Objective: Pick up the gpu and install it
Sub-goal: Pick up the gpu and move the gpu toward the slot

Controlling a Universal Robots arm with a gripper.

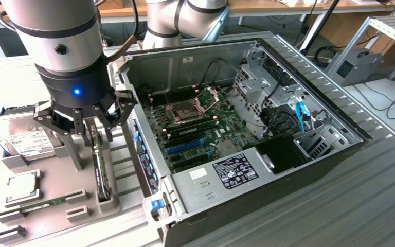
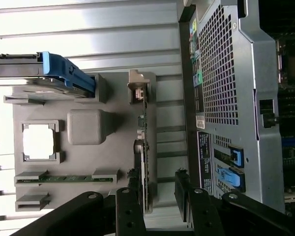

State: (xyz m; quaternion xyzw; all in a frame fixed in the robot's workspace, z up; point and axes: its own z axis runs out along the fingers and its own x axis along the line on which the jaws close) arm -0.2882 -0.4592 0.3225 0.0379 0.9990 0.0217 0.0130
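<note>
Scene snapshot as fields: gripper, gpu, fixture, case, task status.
gripper: over the gray fixture, jaws open
gpu: on edge in a fixture slot, between the jaws, not gripped
also in fixture: hard drive, CPU, RAM stick
case: open, motherboard exposed, on the exterior view's right
install: not done

the gpu (image 1: 102, 175) is a thin green circuit board with a dull finish, standing in a smooth, matt grey plastic holder (image 1: 64, 177). the computer case (image 1: 204, 56) is bare grey sheet metal, perforated on its back panel, with glossy blue plastic latches (image 1: 157, 204), and sits on a ribbed metal table (image 1: 362, 206) with a pale satin sheen. the gripper (image 1: 91, 138) is matt black with shiny screw heads, the arm (image 1: 53, 31) above it wears a smooth glossy silver-grey shell, and the hard drive (image 1: 26, 139) shows silver metal under a white paper label.
</note>
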